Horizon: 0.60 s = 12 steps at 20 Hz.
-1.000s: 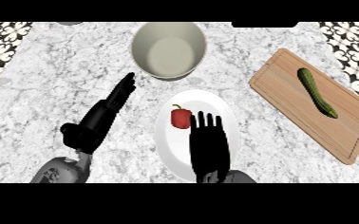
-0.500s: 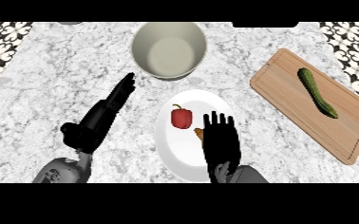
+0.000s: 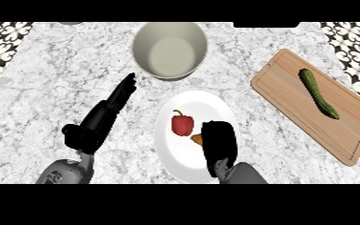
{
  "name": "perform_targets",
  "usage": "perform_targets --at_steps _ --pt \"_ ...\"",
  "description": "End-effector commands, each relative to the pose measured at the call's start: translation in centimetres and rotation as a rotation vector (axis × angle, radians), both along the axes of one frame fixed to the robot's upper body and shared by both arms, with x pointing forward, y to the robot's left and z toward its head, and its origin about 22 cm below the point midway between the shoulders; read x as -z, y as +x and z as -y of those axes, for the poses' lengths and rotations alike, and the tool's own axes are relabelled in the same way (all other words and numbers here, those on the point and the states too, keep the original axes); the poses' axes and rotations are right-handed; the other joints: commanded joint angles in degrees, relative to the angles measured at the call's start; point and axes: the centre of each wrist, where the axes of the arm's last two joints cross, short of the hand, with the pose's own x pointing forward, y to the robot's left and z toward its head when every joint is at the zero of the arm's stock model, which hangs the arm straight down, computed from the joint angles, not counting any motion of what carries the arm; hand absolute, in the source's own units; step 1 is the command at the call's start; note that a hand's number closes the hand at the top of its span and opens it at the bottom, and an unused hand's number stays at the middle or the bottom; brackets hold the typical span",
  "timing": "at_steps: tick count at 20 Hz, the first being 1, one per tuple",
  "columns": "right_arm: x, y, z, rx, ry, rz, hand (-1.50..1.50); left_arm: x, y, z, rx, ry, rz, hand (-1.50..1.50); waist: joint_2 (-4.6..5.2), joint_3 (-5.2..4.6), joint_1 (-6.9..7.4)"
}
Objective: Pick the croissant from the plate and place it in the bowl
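Note:
A white plate (image 3: pixel 211 104) lies at the centre front of the counter. On it sit a red bell pepper (image 3: pixel 182 124) and an orange-brown croissant (image 3: pixel 197 138), of which only a small edge shows. My right hand (image 3: pixel 218 142) is over the plate's right half with its fingers curled down round the croissant, hiding most of it. The beige bowl (image 3: pixel 170 50) stands behind the plate, with nothing inside. My left hand (image 3: pixel 105 114) rests open on the counter left of the plate, fingers straight and pointing toward the bowl.
A wooden cutting board (image 3: pixel 309 106) lies at the right with a green cucumber (image 3: pixel 318 94) on it. Patterned tiles edge the counter at the far left and far right.
My right hand's fingers, stretched out flat over the plate a second ago, have curled down and drawn back round the croissant. The left hand has not moved, but the pepper has shifted slightly toward the front of the plate.

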Motion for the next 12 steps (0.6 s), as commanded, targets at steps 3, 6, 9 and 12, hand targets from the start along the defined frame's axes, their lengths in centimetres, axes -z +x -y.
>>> perform_targets --at_steps 3,6,9,12 --pt "1.2 1.8 1.4 -0.047 0.004 0.093 1.5 0.3 -0.4 -0.9 0.003 0.005 -0.013 0.0 0.05 0.03 0.09" --pt "-0.2 3.8 1.7 -0.045 0.007 0.104 1.5 0.7 0.3 -1.0 0.004 -0.008 0.002 0.0 0.08 0.02 0.07" --pt "-1.3 3.5 -3.6 -0.076 0.063 0.099 1.5 -0.4 1.5 0.9 0.034 -0.001 0.013 0.0 0.5 0.06 1.94" --pt "-3.2 4.1 -4.9 -0.102 0.146 0.107 1.5 -1.1 1.0 2.7 0.135 -0.006 0.032 0.0 1.52 0.19 7.49"
